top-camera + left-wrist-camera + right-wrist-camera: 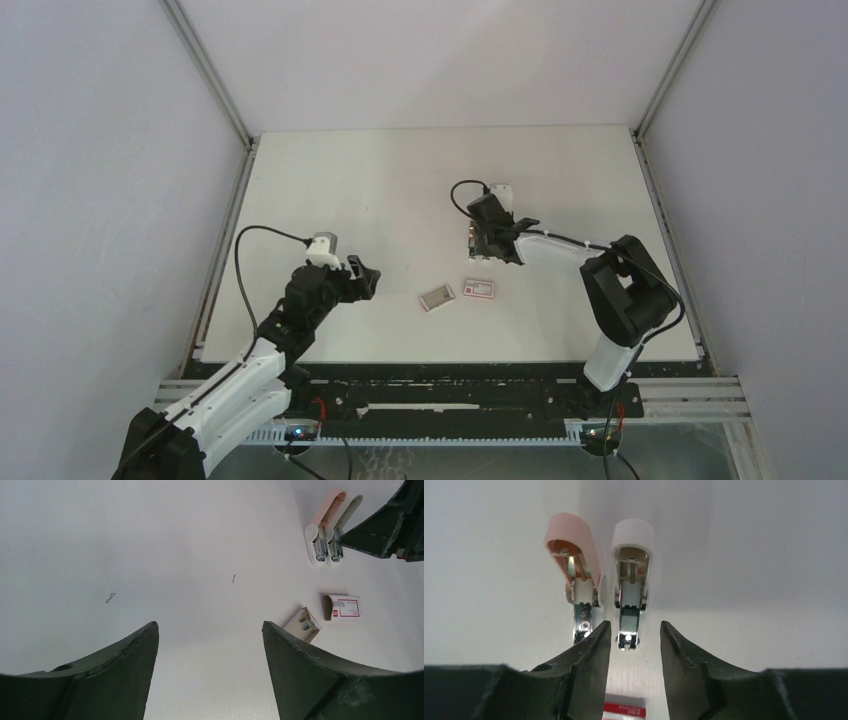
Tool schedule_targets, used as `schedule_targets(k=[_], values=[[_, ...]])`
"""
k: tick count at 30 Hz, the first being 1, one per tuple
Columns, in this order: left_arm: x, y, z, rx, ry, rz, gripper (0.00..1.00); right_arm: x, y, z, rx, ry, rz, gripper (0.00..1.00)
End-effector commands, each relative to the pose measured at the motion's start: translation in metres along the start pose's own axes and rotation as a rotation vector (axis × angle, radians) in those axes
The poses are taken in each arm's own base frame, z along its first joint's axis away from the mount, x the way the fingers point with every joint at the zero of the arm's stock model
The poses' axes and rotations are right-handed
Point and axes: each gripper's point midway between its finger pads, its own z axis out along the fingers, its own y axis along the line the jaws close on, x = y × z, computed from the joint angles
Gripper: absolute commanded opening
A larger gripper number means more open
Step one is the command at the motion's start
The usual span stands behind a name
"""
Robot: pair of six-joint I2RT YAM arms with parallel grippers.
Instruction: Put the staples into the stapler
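Surface: my table (pixel 350 180) is white and matte.
Room: pale grey walls (pixel 90 150) close in on three sides, and metal rails (pixel 205 65) rise from the far corners.
Staples: the staples (pixel 303 622) lie as a grey strip in the slid-out tray (pixel 436 296), by the near edge at mid-width. The pink-red carton (pixel 480 289) lies just right of it, apart.
Staplers: the pink stapler (pixel 574 555) and the white stapler (pixel 631 555) lie hinged open side by side in the right half.
Right gripper (pixel 635 626): my fingers are parted around the white stapler's metal rail, not pinching.
Left gripper (pixel 210 627): spread wide, grasping nothing, above the left half.
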Motion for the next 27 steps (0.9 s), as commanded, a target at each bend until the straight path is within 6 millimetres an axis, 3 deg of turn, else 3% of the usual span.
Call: schedule_targets(k=[1, 4, 7, 17, 23, 27], values=[[-0.004, 0.0, -0.001, 0.014, -0.038, 0.012, 0.8, -0.033, 0.01, -0.043, -0.095, -0.093, 0.001, 0.41], [-0.004, -0.009, -0.002, 0.071, -0.039, 0.02, 0.8, -0.03, 0.024, -0.068, -0.19, -0.099, -0.043, 0.42], [0.001, -0.023, 0.0, 0.153, -0.016, 0.032, 0.77, -0.013, 0.042, -0.087, -0.3, -0.073, -0.076, 0.42], [0.039, -0.097, 0.004, 0.426, 0.152, 0.196, 0.6, 0.044, 0.094, -0.111, -0.495, -0.006, -0.142, 0.32], [0.054, -0.136, 0.003, 0.538, 0.183, 0.319, 0.54, 0.049, 0.084, -0.102, -0.446, -0.003, -0.071, 0.29], [0.057, -0.153, 0.013, 0.552, 0.211, 0.351, 0.44, 0.05, 0.072, -0.102, -0.452, -0.006, -0.05, 0.29]])
